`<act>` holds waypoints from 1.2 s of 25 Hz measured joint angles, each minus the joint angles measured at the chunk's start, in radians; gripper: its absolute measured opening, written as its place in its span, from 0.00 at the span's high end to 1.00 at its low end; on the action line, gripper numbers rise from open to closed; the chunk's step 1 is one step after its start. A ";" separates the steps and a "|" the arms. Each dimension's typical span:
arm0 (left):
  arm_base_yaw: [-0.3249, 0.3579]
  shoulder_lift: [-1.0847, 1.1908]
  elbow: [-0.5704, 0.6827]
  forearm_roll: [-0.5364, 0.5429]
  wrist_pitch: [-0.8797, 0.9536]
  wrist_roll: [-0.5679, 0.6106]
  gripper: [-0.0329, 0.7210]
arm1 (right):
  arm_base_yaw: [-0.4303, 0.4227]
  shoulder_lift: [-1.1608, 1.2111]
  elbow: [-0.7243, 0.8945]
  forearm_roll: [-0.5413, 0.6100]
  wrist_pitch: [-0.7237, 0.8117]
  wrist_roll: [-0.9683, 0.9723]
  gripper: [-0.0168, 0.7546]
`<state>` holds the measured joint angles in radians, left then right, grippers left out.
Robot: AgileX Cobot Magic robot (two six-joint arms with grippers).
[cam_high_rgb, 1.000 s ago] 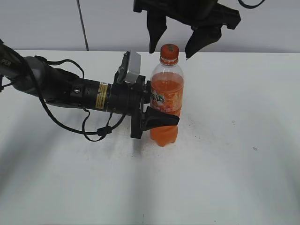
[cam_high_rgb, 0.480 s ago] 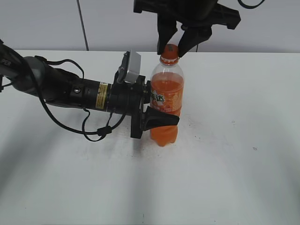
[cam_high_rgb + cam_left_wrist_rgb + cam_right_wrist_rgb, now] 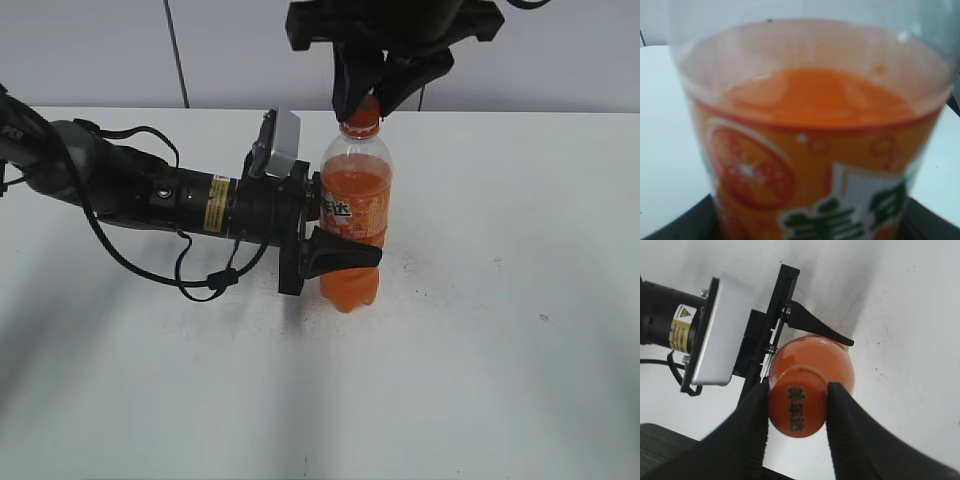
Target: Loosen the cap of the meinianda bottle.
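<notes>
The meinianda bottle [image 3: 354, 225] stands upright on the white table, clear plastic with orange drink and an orange-green-white label. My left gripper [image 3: 335, 240] is shut on its body from the left; the left wrist view is filled with the bottle [image 3: 810, 150]. My right gripper [image 3: 368, 100] comes down from above and is shut on the orange cap [image 3: 364, 118]. In the right wrist view both black fingers press the cap [image 3: 798, 409], seen from above with dark characters on its top, and the gripper [image 3: 798, 415] squeezes it from both sides.
The white table [image 3: 480, 350] spreads around the bottle. The left arm [image 3: 150, 190] lies low across the table's left half with a looping black cable [image 3: 200, 280]. A grey wall stands behind.
My right gripper was open around the cap, then closed its fingers onto it. The bottle's label has not turned. The left arm has not moved.
</notes>
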<state>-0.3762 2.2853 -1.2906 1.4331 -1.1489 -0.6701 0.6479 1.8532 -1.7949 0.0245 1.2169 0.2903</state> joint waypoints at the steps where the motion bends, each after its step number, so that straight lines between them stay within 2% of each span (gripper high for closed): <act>1: 0.000 0.000 0.000 0.000 0.000 0.000 0.40 | 0.000 0.000 0.000 0.001 0.000 -0.051 0.63; 17: 0.000 0.000 -0.001 0.005 -0.001 -0.003 0.40 | 0.000 0.000 -0.001 0.003 0.000 -0.916 0.63; 30: 0.000 0.000 -0.001 0.005 -0.003 -0.004 0.40 | 0.002 0.000 -0.001 0.000 0.002 -1.332 0.63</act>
<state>-0.3762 2.2853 -1.2917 1.4377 -1.1516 -0.6744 0.6498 1.8532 -1.7961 0.0241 1.2191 -1.0416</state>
